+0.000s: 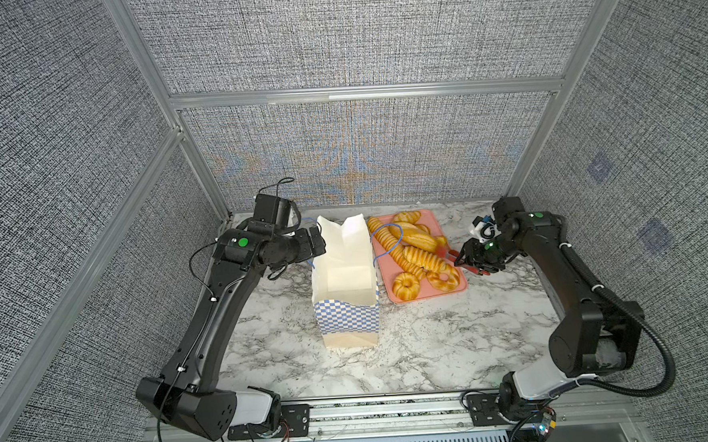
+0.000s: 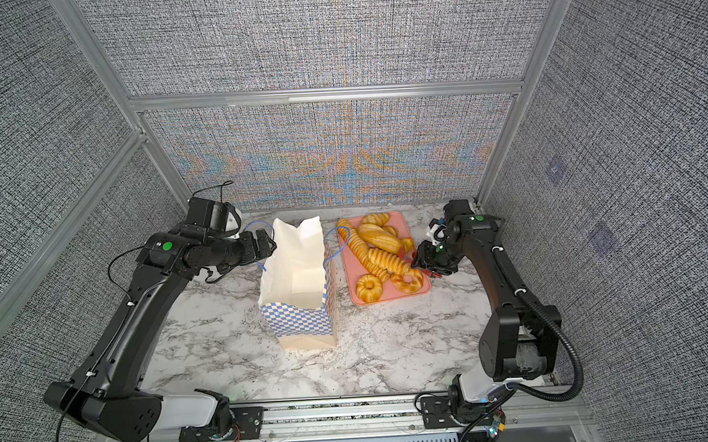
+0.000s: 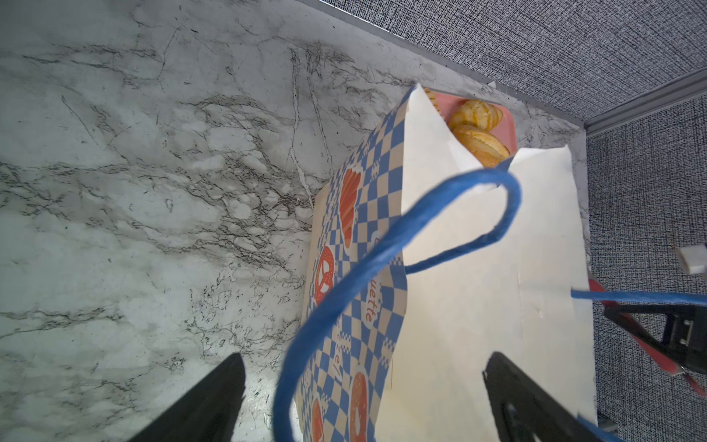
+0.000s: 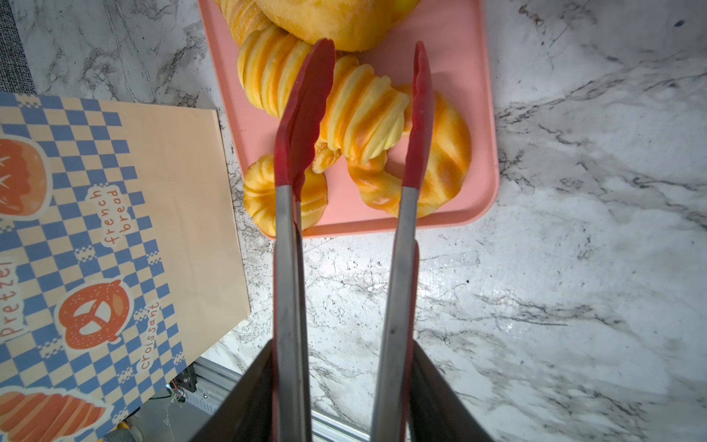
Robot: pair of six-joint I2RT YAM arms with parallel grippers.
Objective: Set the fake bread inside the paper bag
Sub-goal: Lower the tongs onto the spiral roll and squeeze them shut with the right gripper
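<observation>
The paper bag (image 1: 347, 314) stands open in the middle in both top views, empty inside. My left gripper (image 1: 318, 242) is open at the bag's rim (image 3: 478, 287). One of its fingers (image 3: 214, 398) is outside the bag and one over the white inside, with the blue handle (image 3: 382, 248) looping between them. The fake bread lies on the pink tray (image 4: 470, 57): a long baguette (image 1: 386, 243), an oval loaf (image 1: 417, 235) and ring buns (image 1: 405, 286). My right gripper (image 4: 342, 363) is shut on red tongs (image 4: 306, 114), whose open tips straddle a ridged loaf (image 4: 359, 111).
The bag's printed side (image 4: 114, 229) stands close beside the tray's left edge. The marble table (image 1: 434, 351) stretches in front of the bag and tray. Grey fabric walls with aluminium rails enclose the back and both sides.
</observation>
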